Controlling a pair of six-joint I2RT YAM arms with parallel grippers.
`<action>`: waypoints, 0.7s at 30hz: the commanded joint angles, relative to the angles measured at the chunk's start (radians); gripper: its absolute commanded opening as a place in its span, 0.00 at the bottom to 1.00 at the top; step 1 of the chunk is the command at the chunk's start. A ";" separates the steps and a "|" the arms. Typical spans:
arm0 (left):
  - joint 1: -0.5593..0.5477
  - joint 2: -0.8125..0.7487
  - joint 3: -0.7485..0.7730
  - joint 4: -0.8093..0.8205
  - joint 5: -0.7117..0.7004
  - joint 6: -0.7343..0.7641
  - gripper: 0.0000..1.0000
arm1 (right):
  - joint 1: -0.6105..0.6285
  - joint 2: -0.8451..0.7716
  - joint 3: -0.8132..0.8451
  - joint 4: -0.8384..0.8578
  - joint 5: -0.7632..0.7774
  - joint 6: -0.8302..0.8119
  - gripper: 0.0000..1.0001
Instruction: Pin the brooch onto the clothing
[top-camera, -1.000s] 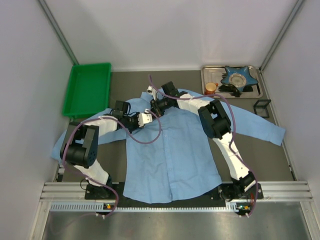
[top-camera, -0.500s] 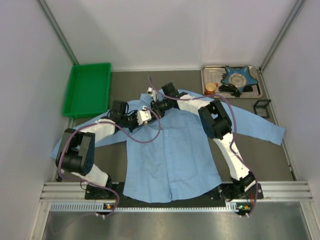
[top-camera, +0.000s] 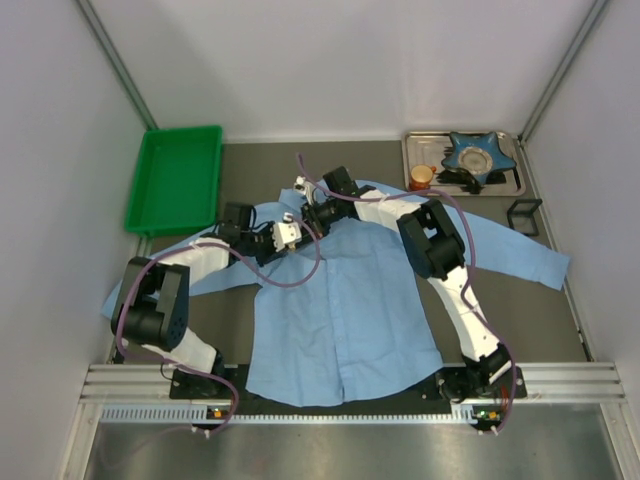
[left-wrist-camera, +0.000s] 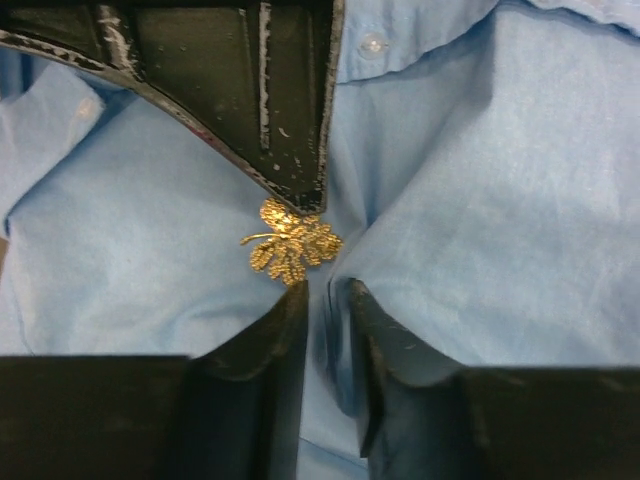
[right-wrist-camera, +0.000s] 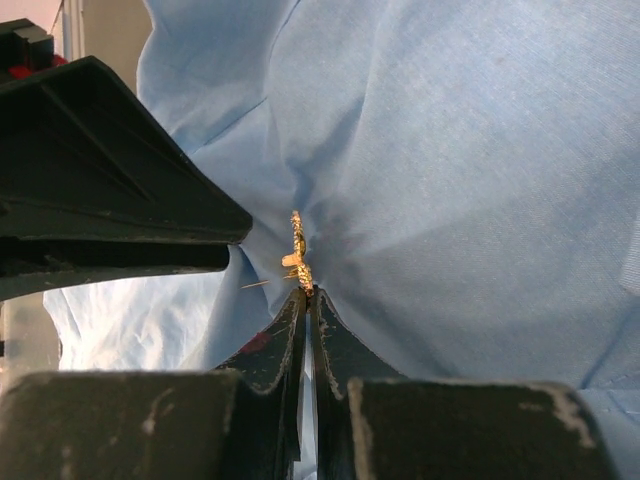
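The light blue shirt (top-camera: 340, 300) lies flat on the table, collar to the far side. Both grippers meet just below the collar. My right gripper (right-wrist-camera: 308, 292) is shut on the small gold brooch (right-wrist-camera: 298, 250) and holds it edge-on against the fabric (right-wrist-camera: 480, 180); a thin pin sticks out to its left. In the left wrist view the brooch (left-wrist-camera: 290, 245) rests on the shirt (left-wrist-camera: 500, 200) at the tip of the right gripper's fingers (left-wrist-camera: 295, 185). My left gripper (left-wrist-camera: 325, 300) is slightly open around a raised fold of shirt right below the brooch. In the top view the brooch is hidden between the grippers.
A green bin (top-camera: 175, 180) stands at the far left. A metal tray (top-camera: 510, 180) at the far right holds a blue star-shaped dish (top-camera: 476, 152) and an orange cup (top-camera: 421, 176). A small black object (top-camera: 524, 214) lies near the right sleeve. Purple cables loop over the shirt.
My left arm has swung its elbow outward to the left and its gripper has lifted slightly. The right arm has stayed put.
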 joint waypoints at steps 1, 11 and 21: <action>0.015 -0.076 0.002 -0.124 0.112 0.094 0.34 | 0.014 -0.035 0.025 -0.010 0.068 0.017 0.00; 0.029 -0.149 -0.024 -0.207 0.161 0.165 0.48 | 0.014 -0.030 0.024 -0.021 0.118 0.011 0.00; 0.012 -0.003 0.075 -0.138 0.186 0.266 0.50 | 0.012 -0.019 0.043 -0.025 0.126 0.009 0.00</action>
